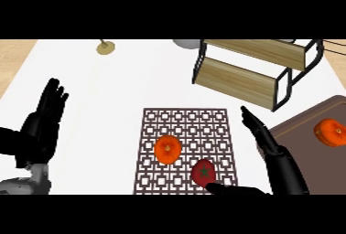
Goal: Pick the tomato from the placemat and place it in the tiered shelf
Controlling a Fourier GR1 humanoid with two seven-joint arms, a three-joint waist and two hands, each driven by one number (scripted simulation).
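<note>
So, one white counter (101, 91), one two-tier shelf (240, 77) far right, one lattice placemat (182, 119), one brown board (300, 135), left hand (40, 125) resting open at left, right hand (277, 157) spread, empty, thumb by tomato, two oranges, placemat orange (167, 149), board orange (331, 132), one tomato (202, 171) on the placemat's near right.

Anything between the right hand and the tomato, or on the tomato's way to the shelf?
Nothing visible. The open right hand is right beside the tomato on the placemat; the orange fruit sits up-left of the tomato, off the line to the tiered shelf at upper right.
</note>
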